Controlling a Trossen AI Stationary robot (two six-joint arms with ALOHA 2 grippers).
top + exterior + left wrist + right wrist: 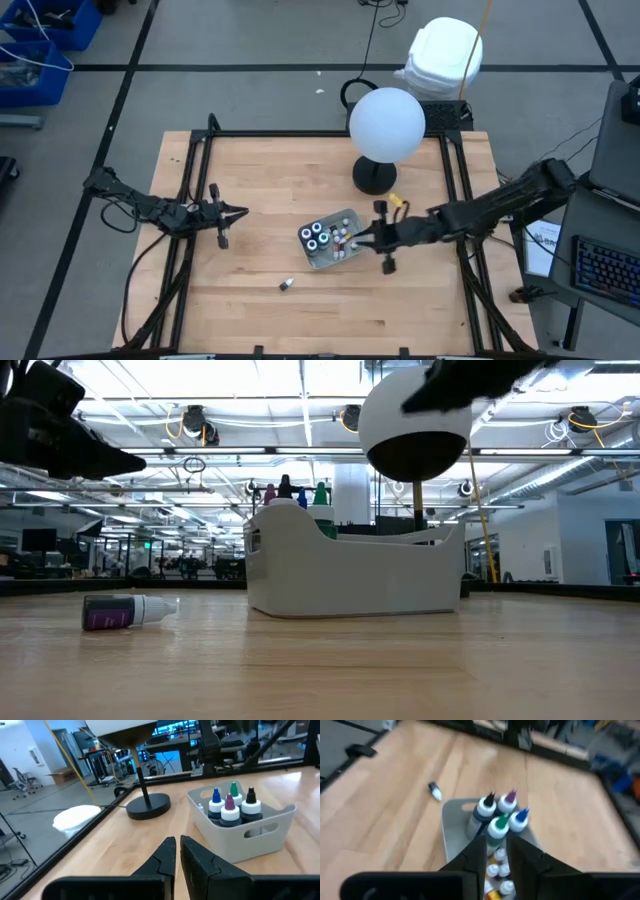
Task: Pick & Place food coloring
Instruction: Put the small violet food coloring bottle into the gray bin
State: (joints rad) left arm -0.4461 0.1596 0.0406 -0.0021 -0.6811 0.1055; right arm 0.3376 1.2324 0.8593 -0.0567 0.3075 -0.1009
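Looking down from above, a small grey bin point(331, 246) is seen in the middle of the wooden table point(260, 180). Four bigger bottles point(318, 236) with pointed caps are stood upright at one end of the bin, and in the left wrist view their caps are seen to be blue, green, purple and black. Small whitish bottles point(500, 870) are packed in the rest of the bin, with a yellow one among them. One more small bottle point(286, 285), with a purple label, is left lying on its side on the bare table, well apart from the bin and nearer the front edge. The right gripper point(362, 241) is held just over the bin, on the side where the small bottles are. Its fingers point(476, 855) are seen a little way apart, with a narrow gap between them, and nothing is seen held in that gap. The left gripper point(240, 212) is kept above the table well to the left of the bin, and its fingers point(165, 857) are pressed nearly together with nothing between them. A lamp point(386, 125) with a round white shade is stood behind the bin, near the back edge of the table.
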